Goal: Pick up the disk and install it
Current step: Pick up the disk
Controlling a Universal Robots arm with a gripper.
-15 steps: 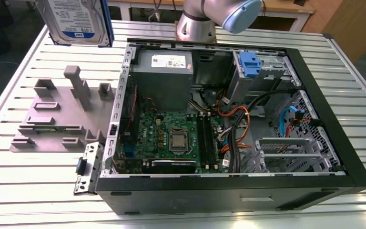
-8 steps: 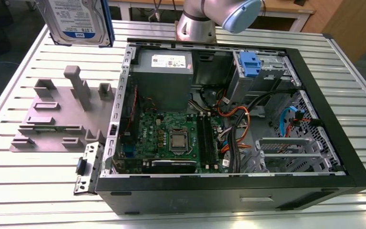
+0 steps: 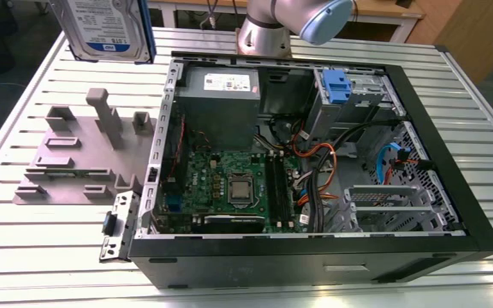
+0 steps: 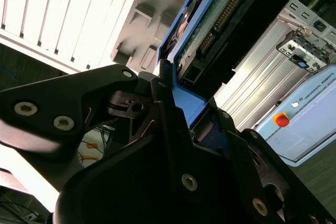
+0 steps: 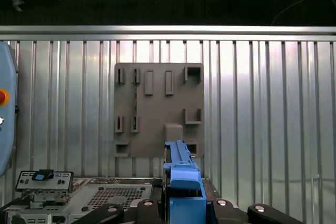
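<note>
The disk (image 3: 105,25), a silver drive with a white-and-blue label and blue side rails, hangs upright in the air above the table's far corner on the exterior view's left, clear of the grey holder plate (image 3: 84,154). In the second wrist view my gripper (image 4: 178,108) is shut on the disk (image 4: 202,24), whose blue rail and green circuit board run away from the black fingers. In the first wrist view the disk's blue rail (image 5: 181,174) stands edge-on between the gripper's (image 5: 181,208) black finger bases, above the holder plate (image 5: 157,108).
The open computer case (image 3: 452,167) lies on the slatted metal table (image 3: 49,256), showing a motherboard, cables and a grey power supply (image 3: 221,96). A blue latch (image 3: 336,86) sits at the drive bay at the case's far side. A pendant with a red button (image 4: 282,120) lies beside the table.
</note>
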